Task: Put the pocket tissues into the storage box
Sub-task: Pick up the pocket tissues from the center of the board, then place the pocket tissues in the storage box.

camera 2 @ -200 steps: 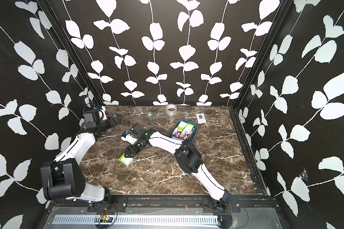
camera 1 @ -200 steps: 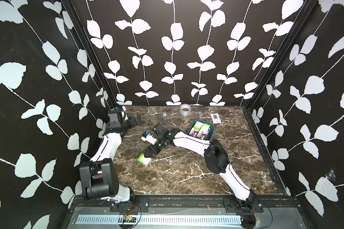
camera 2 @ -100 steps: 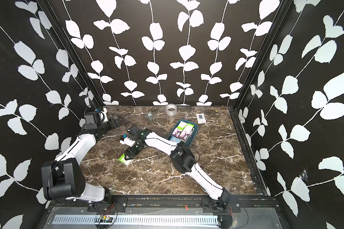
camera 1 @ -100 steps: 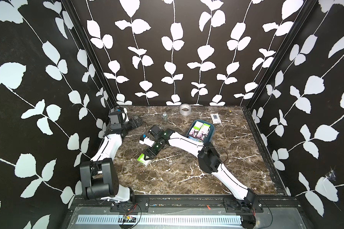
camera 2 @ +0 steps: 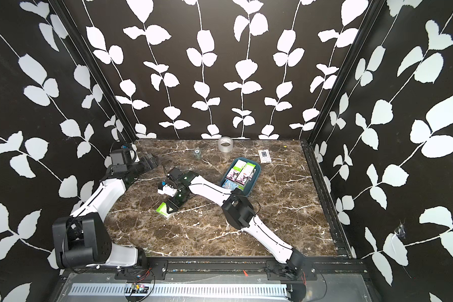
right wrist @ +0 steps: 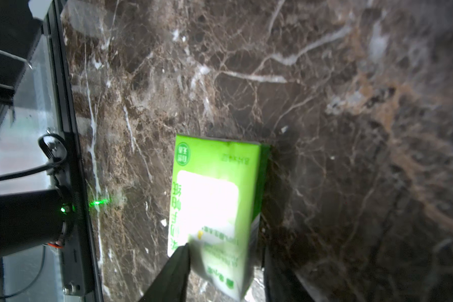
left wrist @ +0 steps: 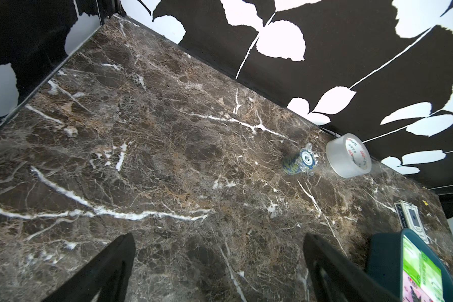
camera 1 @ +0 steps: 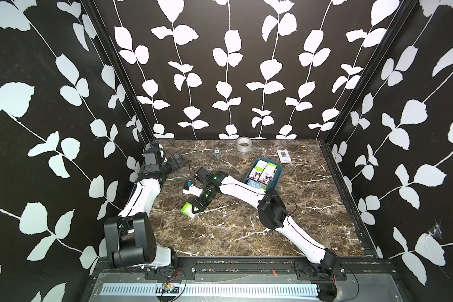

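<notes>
1. Grasping is the step in hand. The right gripper (right wrist: 224, 264) stands partway in, one finger against each long side of a flat lime-green and white pocket-tissue pack (right wrist: 209, 188). The pack sits left of the middle of the brown marble desk (camera 1: 246, 230) (whether it has left the surface cannot be told).
2. Next move, as judged: raise the pack clear and carry it over the low wall of the shallow dark teal plastic storage box (camera 1: 279, 175), which stands toward the far edge, right of middle. The arm hides the box's near end, so the room left there is unknown.
3. Left gripper (left wrist: 217, 236): fingers wide apart, holding nothing, near the far left corner.
4. In the box:
   - lime-green packs (camera 1: 266, 165), two
   - black-pink cartoon packs (camera 1: 260, 175), two
   - white-and-blue packs (camera 1: 253, 183), at least one (the rest are covered)
5. Loose on the desk:
   - the gripped pack, one

6. Other items:
   - silver-grey tape roll (camera 1: 243, 143), one
   - white rectangular gadget with dark screen (camera 1: 284, 156), one
   - small clear-wrapped round item (camera 1: 216, 153), one
</notes>
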Tool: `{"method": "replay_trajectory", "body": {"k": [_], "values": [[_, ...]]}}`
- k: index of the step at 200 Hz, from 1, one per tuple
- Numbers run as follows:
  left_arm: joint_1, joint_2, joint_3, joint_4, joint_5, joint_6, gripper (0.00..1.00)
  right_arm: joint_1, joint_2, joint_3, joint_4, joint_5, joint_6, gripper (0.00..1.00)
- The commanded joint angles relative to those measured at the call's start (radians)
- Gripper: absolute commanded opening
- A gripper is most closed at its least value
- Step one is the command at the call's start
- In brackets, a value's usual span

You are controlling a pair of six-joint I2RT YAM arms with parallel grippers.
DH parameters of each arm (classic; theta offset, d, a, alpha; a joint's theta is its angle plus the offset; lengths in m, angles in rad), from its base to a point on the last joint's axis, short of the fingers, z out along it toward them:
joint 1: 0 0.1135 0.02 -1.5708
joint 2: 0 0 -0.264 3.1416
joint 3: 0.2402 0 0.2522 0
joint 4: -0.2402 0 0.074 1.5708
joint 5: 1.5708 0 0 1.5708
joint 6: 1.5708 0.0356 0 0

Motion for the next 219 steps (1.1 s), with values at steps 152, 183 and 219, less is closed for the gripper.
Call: {"method": "replay_trajectory", "body": {"k": [152,183,219], "values": [[-0.107,0.051,0.06,0.096,0.12,-0.028,0.99,-0.231,-0.616,-0.653,0.349,0.134,0.066,0.0],[-0.201,0.105,0.081,0.172,0.143,-0.049,0.99,-0.335,-0.841,-0.833,0.232,0.258,-0.014,0.0],[-0.244,0.152,0.097,0.21,0.164,-0.066,0.99,-0.429,-1.04,-0.985,0.103,0.433,-0.082,0.0]]}}
